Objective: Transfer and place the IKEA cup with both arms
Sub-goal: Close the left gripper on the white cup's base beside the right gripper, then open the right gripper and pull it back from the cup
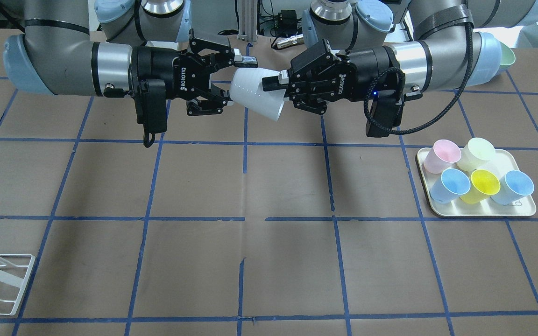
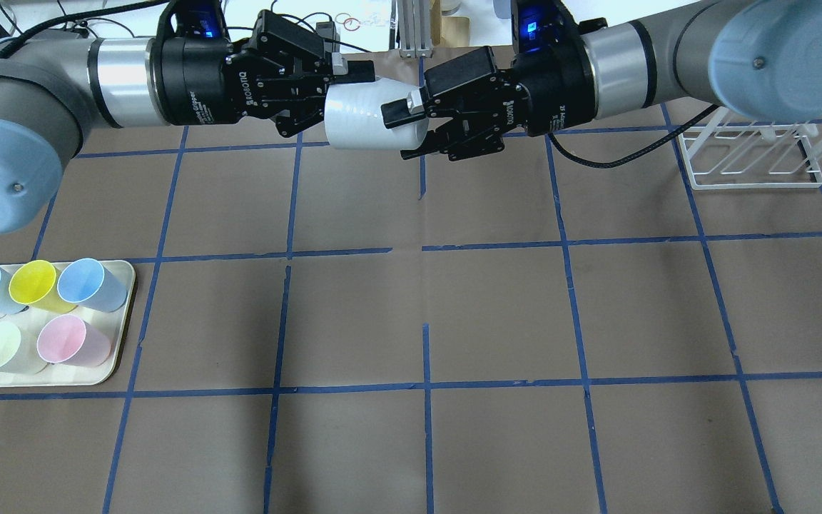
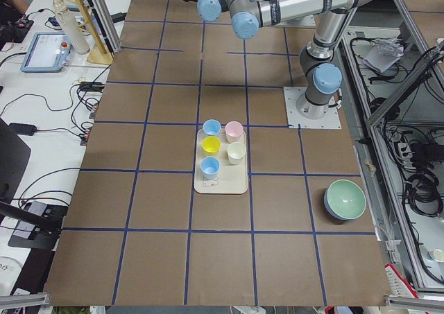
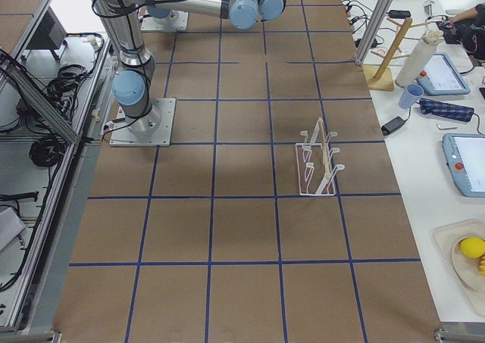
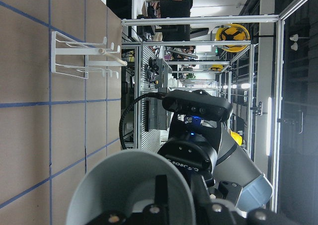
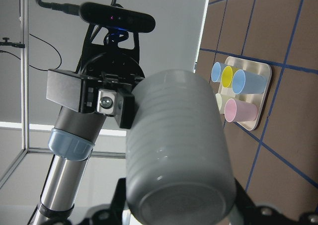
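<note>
Black inner finger (image 5: 160, 185): part of the left gripper (image 1: 278, 91), it sits inside the mouth of the IKEA cup (image 1: 255, 93); only the left wrist view shows it.
Side views: both cut off the grippers and the cup at their top edge.
Left grip: the left gripper is narrow, pinching the cup's rim wall with one finger inside and one pad outside.
Right grip: the right gripper (image 1: 237, 79) is spread wide, its fingers flanking the cup's narrow base; whether they press it I cannot tell.
Cup: in mid-air between the grippers, on its side, mouth toward the left gripper, clear of the table (image 1: 287, 261).
Arms: the left arm (image 1: 442, 56) and right arm (image 1: 63, 65) reach inward, forearms roughly level, wrists facing each other.
Robot's left: a tray (image 1: 528, 210) with five coloured cups (image 1: 484, 182), well apart from the grippers.
</note>
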